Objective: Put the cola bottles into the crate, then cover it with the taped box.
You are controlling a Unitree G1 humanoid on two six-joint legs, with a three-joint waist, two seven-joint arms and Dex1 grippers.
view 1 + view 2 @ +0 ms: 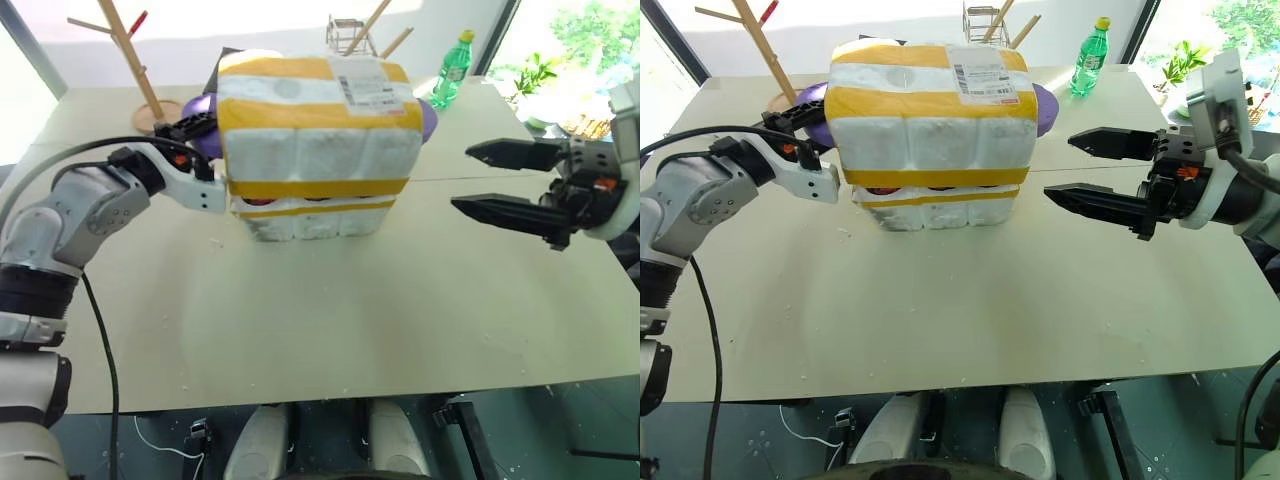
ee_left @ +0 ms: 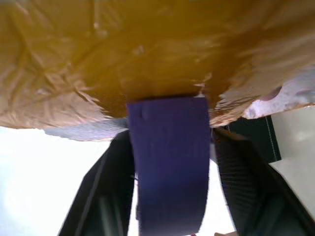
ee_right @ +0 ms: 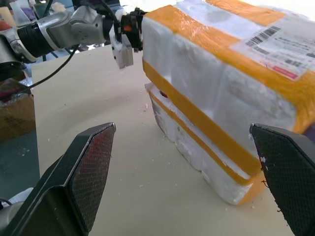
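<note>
Right claw (image 1: pixel 460 178), nearest of the two, fingers spread wide and level, clamped on nothing, well apart from the load and aimed at its right side. Beneath and beyond it, bare pale desk (image 1: pixel 300 320), dotted with foam crumbs.

At mid-desk, the crate (image 1: pixel 320 218), low and white with a thin yellow line just below its rim, capped by the taped box (image 1: pixel 315 130), open side down, wide yellow bands round it and a shipping label (image 1: pixel 372 88) on top. Sits slightly askew on the crate, with a narrow gap along the front. In that gap, dark red glimpses of the cola bottles (image 1: pixel 940 187), upright in their holes as far as can be told. Too little on show for a count of six.

Against the box's left end, the left claw (image 1: pixel 205 158), level, fingers apart in its own wrist view with a purple strip between them and yellow tape just ahead. Grips nothing that can be made out.

Behind the box, the edge of a purple dish (image 1: pixel 1045 105). Farther back, a wooden rack (image 1: pixel 135 60) at left and a green bottle (image 1: pixel 452 68) at right, no part of the job.

By the look of it, both steps all but complete: bottles loaded, cover on. Remaining, at most: squaring the box on the crate and drawing both claws clear.
</note>
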